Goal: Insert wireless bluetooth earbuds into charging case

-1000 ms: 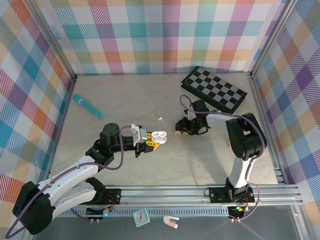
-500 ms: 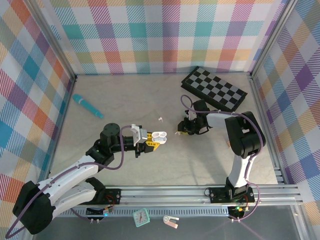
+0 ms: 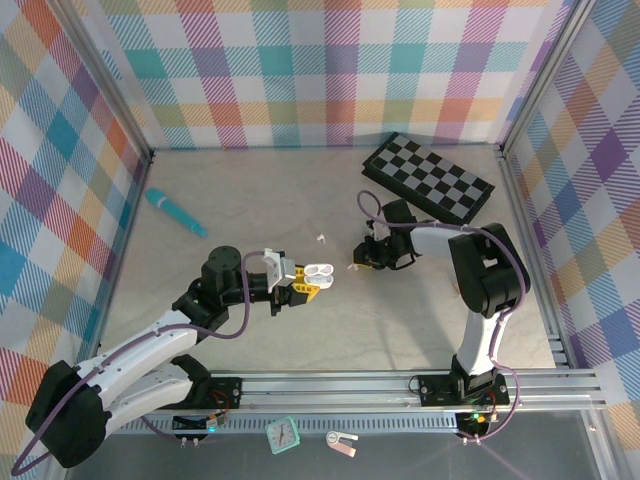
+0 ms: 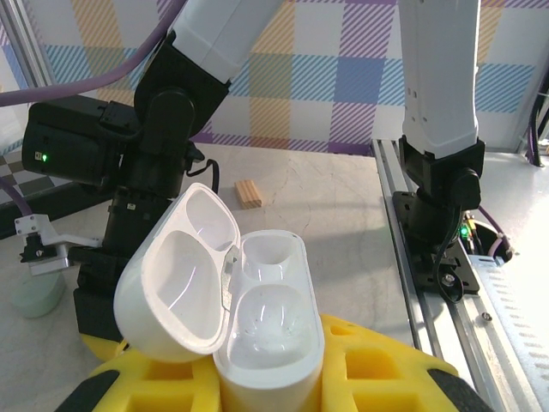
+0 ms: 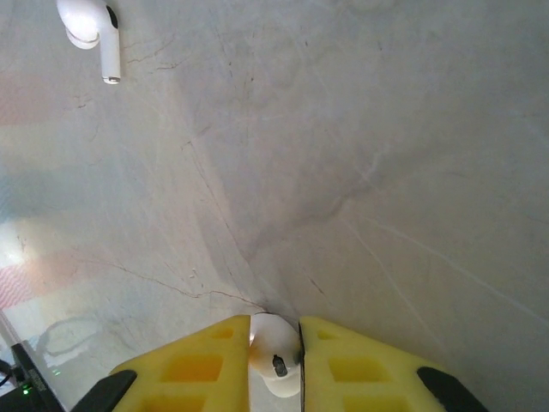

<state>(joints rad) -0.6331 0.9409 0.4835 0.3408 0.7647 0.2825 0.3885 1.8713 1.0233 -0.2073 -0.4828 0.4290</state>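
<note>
Now that right end effector [image 5: 274, 330] has closed on the white earbud [image 5: 276, 369], pickup looks done. Left end effector [image 3: 298, 285] grips the open case [image 4: 266, 318].

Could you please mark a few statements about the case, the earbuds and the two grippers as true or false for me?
1. The charging case in the left gripper has its lid open. True.
2. Both wells of the case hold earbuds. False: both are empty.
3. The right gripper has a white earbud between its jaws. True.
4. The second earbud lies on the checkerboard. False: it lies on the bare table, apart from the board.
5. The teal pen lies beside the checkerboard. False: it lies at the far left of the table.
</note>
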